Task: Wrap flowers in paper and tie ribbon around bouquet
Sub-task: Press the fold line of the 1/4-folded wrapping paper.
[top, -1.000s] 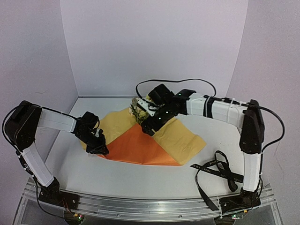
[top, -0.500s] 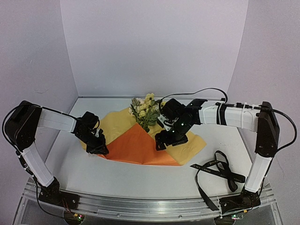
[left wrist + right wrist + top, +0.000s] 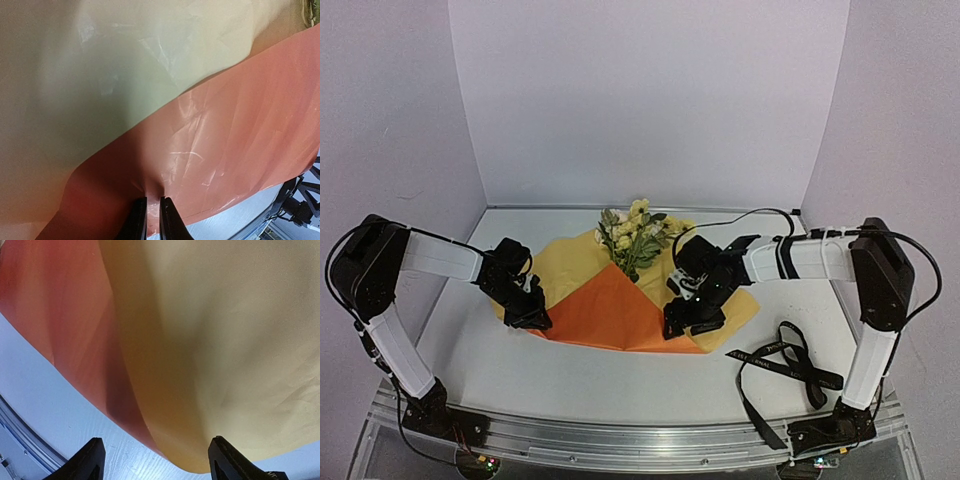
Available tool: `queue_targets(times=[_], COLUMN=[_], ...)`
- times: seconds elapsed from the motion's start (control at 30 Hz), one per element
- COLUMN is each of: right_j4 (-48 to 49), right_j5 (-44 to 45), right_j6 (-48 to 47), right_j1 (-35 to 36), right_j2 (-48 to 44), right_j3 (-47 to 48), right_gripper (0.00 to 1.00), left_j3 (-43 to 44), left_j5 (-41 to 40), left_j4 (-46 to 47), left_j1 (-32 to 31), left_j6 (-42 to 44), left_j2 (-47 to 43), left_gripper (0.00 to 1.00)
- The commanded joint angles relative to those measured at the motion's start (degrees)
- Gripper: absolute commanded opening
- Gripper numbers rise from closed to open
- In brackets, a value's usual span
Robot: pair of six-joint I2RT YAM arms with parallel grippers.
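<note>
The paper (image 3: 610,310) lies on the table with one flap folded over, orange side up, and its paler underside showing at both sides. The flowers (image 3: 632,235) rest at its far edge, blossoms pointing away from me. My left gripper (image 3: 535,318) is shut on the paper's left near edge; the left wrist view shows its jaws (image 3: 153,200) pinching a small fold of orange paper (image 3: 225,140). My right gripper (image 3: 682,322) stands open, low over the right near edge. In the right wrist view the paper (image 3: 200,340) and its folded edge lie between the spread fingertips (image 3: 157,447). The ribbon (image 3: 785,365) lies loose at the right.
White walls close in the table at the back and on both sides. A metal rail (image 3: 620,440) runs along the near edge between the arm bases. A black cable (image 3: 760,215) arcs over the right arm.
My right arm has drawn back from the flowers to the paper's right near edge, uncovering the blossoms, and its jaws have narrowed a little. The left arm and paper have not moved.
</note>
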Motion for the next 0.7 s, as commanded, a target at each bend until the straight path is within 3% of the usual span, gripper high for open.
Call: queue_targets(times=[0.0,0.43,0.67], right_j4=[5.4,8.4,8.1], right_j5=[-2.8,-3.1,-4.5], right_j6=[2.3,4.2,4.4], right_j1=[-0.4,-0.5,-1.2], right_j2=[1.8,0.4,-0.2], right_j3=[-1.9,-8.2,-8.9], right_gripper=[0.69,0.44,0.14], left_j3=[0.1,-4.2,-7.5], left_j5=[-2.0,-3.1,-3.7], left_j4=[1.5,2.3,2.6], left_j1=[0.0,0.0,-0.3], left_j6=[1.1,-0.2,-2.0], left_j2=[2.8,2.0,-0.1], left_gripper=[0.12,0.11,0.11])
